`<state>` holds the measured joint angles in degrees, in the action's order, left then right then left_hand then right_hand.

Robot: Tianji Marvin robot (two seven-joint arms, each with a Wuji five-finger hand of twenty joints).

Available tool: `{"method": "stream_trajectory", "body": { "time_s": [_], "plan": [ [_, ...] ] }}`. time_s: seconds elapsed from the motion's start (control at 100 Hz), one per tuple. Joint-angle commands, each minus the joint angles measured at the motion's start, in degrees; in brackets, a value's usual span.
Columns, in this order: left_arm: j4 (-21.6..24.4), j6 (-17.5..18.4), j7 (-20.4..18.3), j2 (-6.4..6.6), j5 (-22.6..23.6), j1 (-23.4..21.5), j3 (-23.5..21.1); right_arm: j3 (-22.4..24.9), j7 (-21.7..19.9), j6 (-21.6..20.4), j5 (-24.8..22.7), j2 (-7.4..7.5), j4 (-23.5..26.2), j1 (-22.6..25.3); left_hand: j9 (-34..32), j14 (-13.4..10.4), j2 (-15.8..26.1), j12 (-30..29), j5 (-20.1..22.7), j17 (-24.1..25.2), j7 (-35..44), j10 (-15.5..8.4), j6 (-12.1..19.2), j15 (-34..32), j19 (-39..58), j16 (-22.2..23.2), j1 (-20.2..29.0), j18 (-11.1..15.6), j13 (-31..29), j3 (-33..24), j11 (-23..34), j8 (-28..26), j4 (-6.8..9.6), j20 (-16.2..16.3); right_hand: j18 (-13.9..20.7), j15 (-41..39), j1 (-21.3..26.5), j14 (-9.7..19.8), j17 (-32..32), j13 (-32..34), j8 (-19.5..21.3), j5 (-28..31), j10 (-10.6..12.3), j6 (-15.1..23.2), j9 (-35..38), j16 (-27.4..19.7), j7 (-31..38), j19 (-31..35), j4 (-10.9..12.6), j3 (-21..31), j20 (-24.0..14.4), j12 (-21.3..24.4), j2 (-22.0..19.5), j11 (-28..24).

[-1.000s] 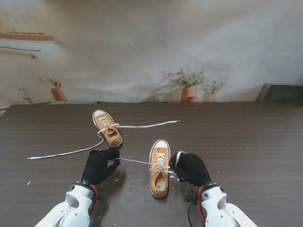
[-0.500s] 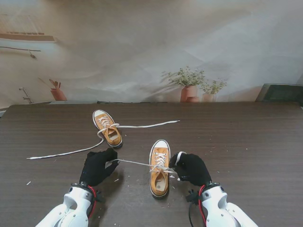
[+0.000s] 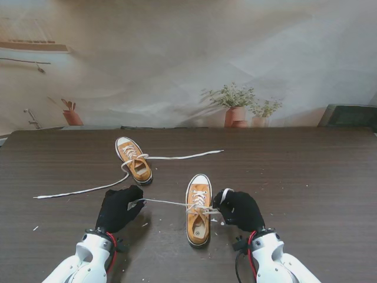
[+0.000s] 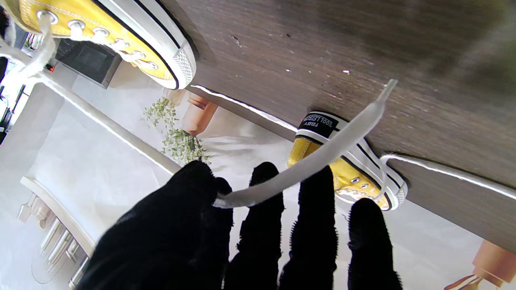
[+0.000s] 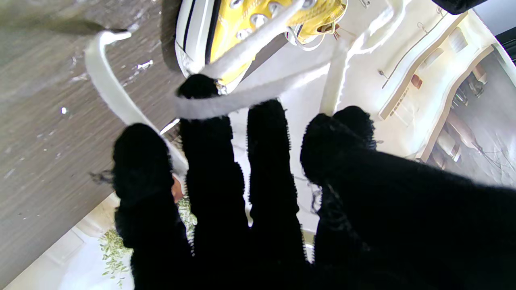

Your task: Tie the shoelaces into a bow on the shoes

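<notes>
Dark wood table [image 3: 306, 177] — both hands pinch near shoe's [image 3: 199, 209] lace [image 3: 168, 203]; uneven pulling could slip it from left hand [image 3: 119, 207] or right hand [image 3: 238, 210].

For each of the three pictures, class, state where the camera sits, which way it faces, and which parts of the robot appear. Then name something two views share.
Stand view: above the shoulders, looking down at the table; both arms, left robot hand and right robot hand flank the near shoe.
Left wrist view: along the fingers, pinching a lace; picture inverted.
Right wrist view: along its fingers, lace draped across them.
Shared: the far shoe shows in stand and left wrist views.
</notes>
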<state>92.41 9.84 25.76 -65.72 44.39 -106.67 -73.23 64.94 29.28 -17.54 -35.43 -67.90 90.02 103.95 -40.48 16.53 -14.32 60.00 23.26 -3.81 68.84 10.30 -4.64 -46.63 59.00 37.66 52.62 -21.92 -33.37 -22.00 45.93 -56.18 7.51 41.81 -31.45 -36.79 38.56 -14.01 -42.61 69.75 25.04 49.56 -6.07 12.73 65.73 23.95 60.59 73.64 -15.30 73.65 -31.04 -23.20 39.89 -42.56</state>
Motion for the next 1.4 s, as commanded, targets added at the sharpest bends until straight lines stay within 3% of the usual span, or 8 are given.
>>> {"method": "stream_trajectory", "body": {
  "time_s": [0.0, 0.11, 0.33, 0.42, 0.58, 0.82, 1.14, 1.39],
  "plan": [
    [0.6, 0.1, -0.7, 0.13, 0.1, -0.2, -0.2, -0.2, -0.4, -0.1, 0.0, -0.01, -0.3, -0.1, 0.9, 0.2, 3.0, 1.3, -1.1, 0.0, 1.3, 0.9, 0.1, -1.5, 1.2, 1.3, 3.5, -1.1, 1.0, -0.6, 1.3, -2.2, 1.60, -0.1, 0.4, 3.4, 1.2, -1.3, 2.3, 0.3, 3.8, 2.3, 1.2, -1.7, 0.5, -1.2, 3.5, -2.7, -2.3, -1.9, 2.5, 2.6, -2.0, 3.2],
    [0.6, 0.3, -0.6, 0.09, 0.0, -0.3, -0.5, -0.3, 0.4, -0.4, -0.5, -0.07, -0.6, -0.2, 0.8, 0.2, 2.9, 1.4, -1.1, 0.0, 1.3, 0.9, 0.1, -1.5, 1.2, 1.3, 3.6, -1.1, 1.0, -0.6, 1.3, -2.2, 1.53, -0.1, 1.0, 6.9, 1.6, -0.6, 2.8, -0.2, 4.5, 2.6, 1.9, -3.0, 0.6, -1.9, 3.6, -4.2, -2.4, -1.5, 4.4, 6.3, -1.7, 7.6],
    [0.8, 0.7, -0.9, 0.15, 0.1, -0.6, -0.9, -0.5, 3.7, -1.1, -1.8, -0.49, -1.4, -0.6, 0.8, 0.1, 2.9, 1.4, -1.1, 0.0, 1.3, 0.8, 0.1, -1.5, 1.3, 1.3, 3.7, -1.1, 1.0, -0.5, 1.2, -2.2, 1.34, -0.2, 1.5, 6.8, 1.4, -0.3, 0.4, 2.4, 4.7, 3.2, 3.3, -2.8, 2.5, -1.6, 3.3, -3.8, -2.6, -0.8, 6.3, 7.9, -0.9, 11.6],
    [0.8, 0.8, -0.6, 0.10, 0.1, -0.7, -1.2, -0.6, 5.4, -0.8, -3.2, -0.51, -1.8, -0.8, 0.8, 0.2, 2.8, 1.4, -1.1, 0.0, 1.3, 0.9, 0.1, -1.5, 1.3, 1.3, 3.7, -1.1, 1.0, -0.4, 1.2, -2.2, 1.29, -0.2, 1.2, -0.1, 1.4, 0.0, -2.5, 4.3, 5.5, 3.5, 2.0, -2.7, 5.1, 1.8, 3.4, 0.5, -2.7, -0.5, 5.4, 5.5, -0.6, 6.7],
    [1.2, 1.1, -0.2, 0.07, 0.3, -1.3, -1.8, -0.4, 6.5, 0.0, -4.6, -0.43, -2.0, -0.8, 0.8, 0.2, 2.8, 1.4, -1.1, 0.0, 1.3, 0.9, 0.1, -1.5, 1.3, 1.3, 3.8, -1.1, 1.0, -0.4, 1.2, -2.2, 1.24, -0.3, 1.7, -12.2, 1.3, 0.2, -5.0, 4.7, 6.5, 3.8, 1.7, -2.1, 5.4, 5.4, 3.2, 7.7, -2.6, -0.3, 0.0, -0.2, -0.1, -2.4],
    [1.9, 1.3, 0.4, 0.03, 0.8, -2.4, -3.0, -0.2, 7.5, -0.3, -4.8, -0.54, -2.4, -0.6, 0.7, 0.2, 2.9, 1.4, -1.1, 0.0, 1.3, 0.9, 0.1, -1.5, 1.3, 1.3, 3.8, -1.1, 1.0, -0.4, 1.2, -2.2, 1.21, -0.4, 0.8, -15.8, 0.4, -0.3, -6.3, 4.7, 5.6, 5.0, 1.7, -1.6, 7.2, 5.6, 2.5, 9.0, -2.7, 0.7, -1.5, 0.7, 1.3, -1.4],
    [3.3, 1.3, 1.8, -0.16, 1.5, -5.0, -5.3, 0.2, 9.8, 1.4, -6.0, -0.59, -2.8, 1.0, 0.7, 0.2, 2.9, 1.4, -1.1, 0.0, 1.3, 1.0, 0.1, -1.4, 1.3, 1.2, 3.9, -1.0, 0.9, -0.4, 1.0, -2.2, 1.28, -0.5, -0.9, -20.9, 0.3, -1.3, -8.6, 4.7, 4.7, 6.9, 0.1, -4.2, 10.3, 6.6, 2.4, 9.9, -2.4, 3.9, -2.0, 0.7, 4.7, -1.1],
    [3.7, -1.2, 4.4, -0.72, 1.4, -6.6, -7.1, 0.5, 10.2, 3.8, -6.0, -0.60, -2.7, 2.6, 1.0, 0.6, 3.0, 1.4, -1.0, 0.3, 0.9, 1.4, 0.0, -1.4, 1.2, 1.2, 4.1, -0.9, 1.3, -0.3, 0.9, -2.0, 1.34, -0.7, -1.4, -21.7, 0.5, -1.7, -8.9, 4.6, 4.7, 7.3, -0.2, -4.7, 10.7, 6.7, 2.2, 10.1, -2.3, 4.4, -2.1, 0.5, 5.2, -1.1]
  ]
}}
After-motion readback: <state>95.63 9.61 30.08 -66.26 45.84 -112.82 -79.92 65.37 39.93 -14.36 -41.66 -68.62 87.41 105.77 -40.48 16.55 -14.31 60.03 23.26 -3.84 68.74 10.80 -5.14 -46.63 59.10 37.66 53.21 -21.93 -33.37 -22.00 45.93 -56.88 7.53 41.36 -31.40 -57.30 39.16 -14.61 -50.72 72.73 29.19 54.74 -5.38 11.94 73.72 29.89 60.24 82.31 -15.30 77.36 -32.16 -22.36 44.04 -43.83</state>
